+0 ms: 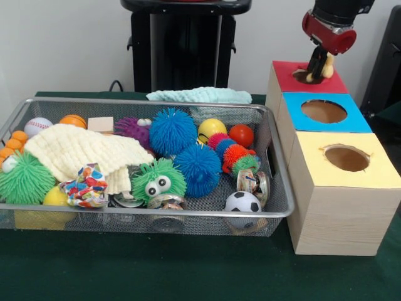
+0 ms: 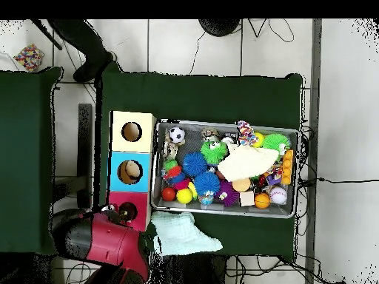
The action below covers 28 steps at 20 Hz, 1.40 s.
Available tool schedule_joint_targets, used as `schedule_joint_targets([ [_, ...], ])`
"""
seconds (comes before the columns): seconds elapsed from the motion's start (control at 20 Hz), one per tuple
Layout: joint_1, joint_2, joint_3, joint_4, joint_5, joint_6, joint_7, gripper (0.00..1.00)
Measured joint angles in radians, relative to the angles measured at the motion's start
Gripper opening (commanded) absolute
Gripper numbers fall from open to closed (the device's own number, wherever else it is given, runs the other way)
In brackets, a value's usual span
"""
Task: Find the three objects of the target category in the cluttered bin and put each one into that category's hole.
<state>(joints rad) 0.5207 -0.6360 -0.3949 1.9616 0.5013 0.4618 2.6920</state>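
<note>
The wire mesh bin is full of toys; it also shows in the overhead view. In it lie a cream knitted cloth and a small white polka-dot cloth at the front left. A mint-green cloth lies on the table behind the bin. The yellow-topped hole is nearest the camera. My gripper hangs right over the red-topped hole, with something pale cream at its tip.
The blue-topped hole lies between the red and yellow ones. Spiky puffer balls, a soccer ball, a baseball and other small balls fill the bin. The robot pedestal stands behind it.
</note>
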Motion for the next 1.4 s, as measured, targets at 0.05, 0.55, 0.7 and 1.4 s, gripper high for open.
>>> schedule_joint_targets([
  [0.05,0.001,0.002,-0.002,-0.002,-0.008,0.000,0.000,0.00],
  [0.55,-0.036,0.009,-0.021,-0.005,-0.092,0.000,0.000,0.00],
  [0.7,-0.050,0.004,-0.011,-0.005,-0.099,0.001,0.000,0.00],
  [1.4,-0.062,-0.001,0.002,-0.005,-0.113,0.001,0.000,0.00],
])
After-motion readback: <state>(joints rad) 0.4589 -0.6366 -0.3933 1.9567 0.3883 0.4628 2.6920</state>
